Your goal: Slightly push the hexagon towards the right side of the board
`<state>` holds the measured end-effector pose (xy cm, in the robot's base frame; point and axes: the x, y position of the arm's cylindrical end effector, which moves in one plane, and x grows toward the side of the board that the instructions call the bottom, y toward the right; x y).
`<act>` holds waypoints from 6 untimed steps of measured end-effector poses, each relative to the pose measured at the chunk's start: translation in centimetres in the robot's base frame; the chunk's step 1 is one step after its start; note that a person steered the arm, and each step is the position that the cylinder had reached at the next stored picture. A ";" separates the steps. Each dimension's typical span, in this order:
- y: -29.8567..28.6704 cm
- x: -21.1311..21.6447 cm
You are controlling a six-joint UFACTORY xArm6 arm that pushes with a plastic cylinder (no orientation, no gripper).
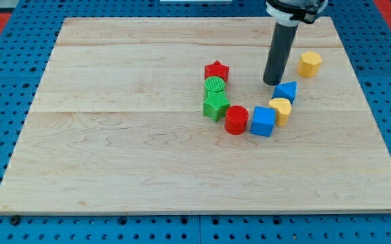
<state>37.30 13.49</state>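
Note:
The yellow hexagon (310,63) lies on the wooden board (114,149) near the view's upper right. My tip (272,83) rests on the board to the left of the hexagon and a little lower, with a gap between them. The tip stands just up and left of a small blue block (286,91), close to it.
A curved row of blocks lies left of and below the tip: a red star (216,70), a green round block (215,85), a green star (215,106), a red cylinder (236,120), a blue cube (263,121) and a yellow heart-like block (280,108). The board's right edge (368,102) is close to the hexagon.

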 end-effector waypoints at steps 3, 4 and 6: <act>5.7 -2.8; 6.4 -4.9; 5.7 -4.1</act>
